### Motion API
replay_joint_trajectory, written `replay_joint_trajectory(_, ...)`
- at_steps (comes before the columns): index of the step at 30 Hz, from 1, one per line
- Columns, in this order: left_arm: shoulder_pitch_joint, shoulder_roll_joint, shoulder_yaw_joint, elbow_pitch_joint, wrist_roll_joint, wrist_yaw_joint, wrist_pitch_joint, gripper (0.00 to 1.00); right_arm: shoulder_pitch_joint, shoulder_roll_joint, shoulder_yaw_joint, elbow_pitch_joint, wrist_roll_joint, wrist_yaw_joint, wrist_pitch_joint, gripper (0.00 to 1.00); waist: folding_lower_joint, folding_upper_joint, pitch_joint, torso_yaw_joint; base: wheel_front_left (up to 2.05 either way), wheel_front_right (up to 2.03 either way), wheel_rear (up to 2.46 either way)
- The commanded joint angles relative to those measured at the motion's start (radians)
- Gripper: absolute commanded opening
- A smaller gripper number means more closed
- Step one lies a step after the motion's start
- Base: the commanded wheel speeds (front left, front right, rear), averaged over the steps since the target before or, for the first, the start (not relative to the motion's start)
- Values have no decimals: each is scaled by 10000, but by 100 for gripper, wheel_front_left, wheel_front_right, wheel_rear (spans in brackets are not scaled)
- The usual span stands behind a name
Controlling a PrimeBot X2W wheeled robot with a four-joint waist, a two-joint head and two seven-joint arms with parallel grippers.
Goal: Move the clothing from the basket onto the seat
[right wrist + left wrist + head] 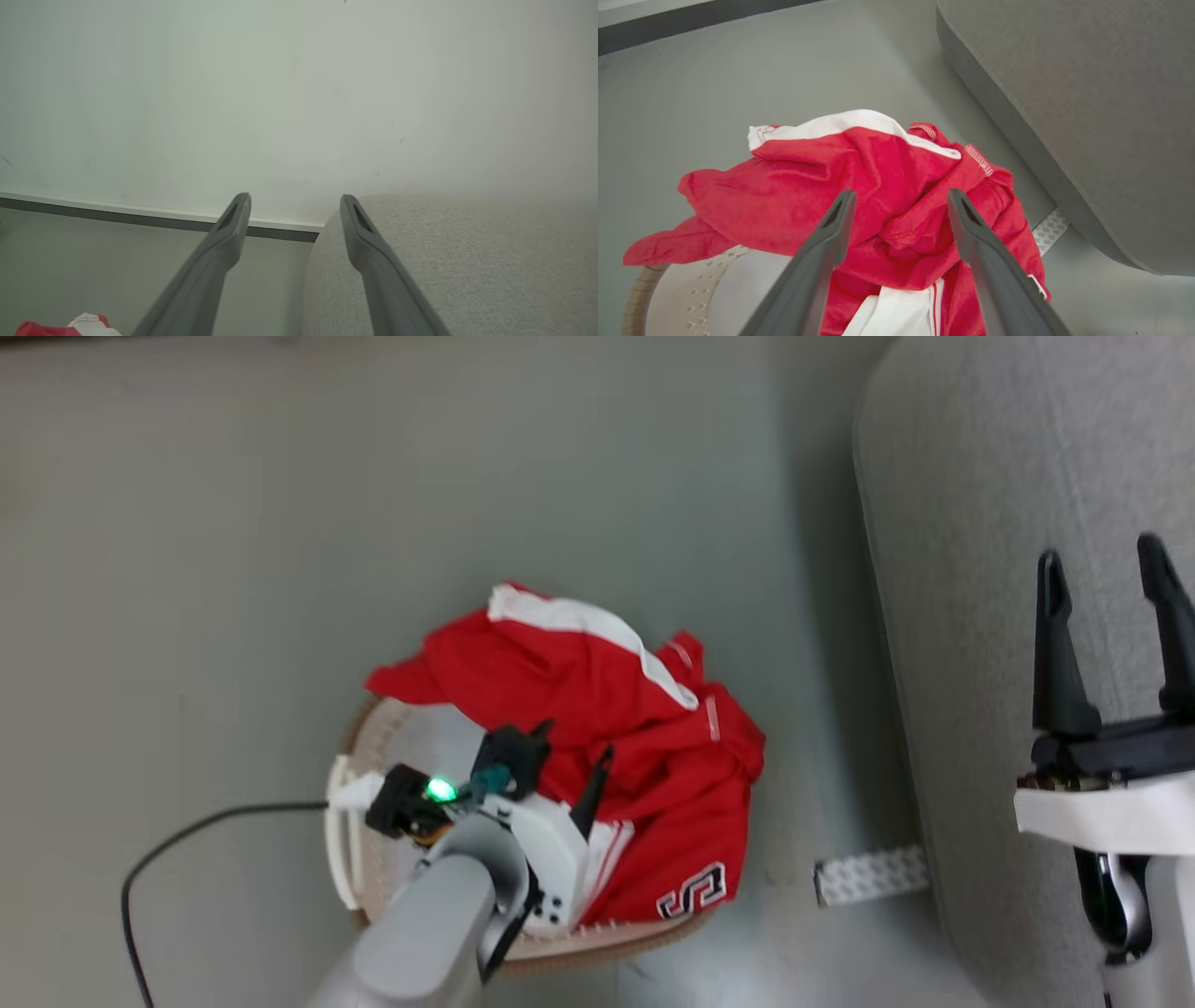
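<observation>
The clothing [597,709] is a heap of bright red garments with white panels and a letter print, piled in the round white basket [373,756] and spilling over its far and right rim. My left gripper [574,742] hovers open just above the heap. In the left wrist view its fingers [831,233] straddle a red fold of the clothing [808,186] without closing on it, above the basket's perforated wall [691,289]. The grey seat [980,616] stands to the right. My right gripper [1100,553] is open and empty over the seat's arm [467,256].
A black cable [187,831] hangs above the grey floor and runs past the basket's left side to my left gripper's wrist camera. A white patterned strip [868,875] lies on the floor between basket and seat. A pale wall with a dark baseboard [140,217] stands beyond the seat.
</observation>
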Motion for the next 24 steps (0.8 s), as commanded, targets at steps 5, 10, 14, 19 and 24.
replay_joint_trajectory(5, -822, 82, -165, 992, -128, 525, 258, 100, -512, 55, 70, -188, 82, -23, -34, 100, -3, -1, 1456, -664, 0, 0, 0)
replay_joint_trajectory(10, -1327, 76, -347, 1600, -377, 818, 2, 100, -632, 113, 109, -196, 54, -24, -34, 100, -3, -1, 1676, -697, 0, 0, 0)
replay_joint_trajectory(14, -1680, 77, -584, 1891, -214, 1069, -465, 100, -666, 159, 169, -145, 61, -24, -34, 100, -3, -1, 1683, -732, 0, 0, 0)
replay_joint_trajectory(19, -1953, 76, -897, 1981, -198, 1245, -755, 100, -657, 207, 275, -105, 128, -24, -34, 100, -3, -1, 1627, -816, 0, 0, 0)
replay_joint_trajectory(24, -2333, 82, -1204, 2426, -24, 1317, -721, 100, -727, 282, 439, -115, 202, -24, -34, 100, -3, -1, 1761, -1033, 0, 0, 0)
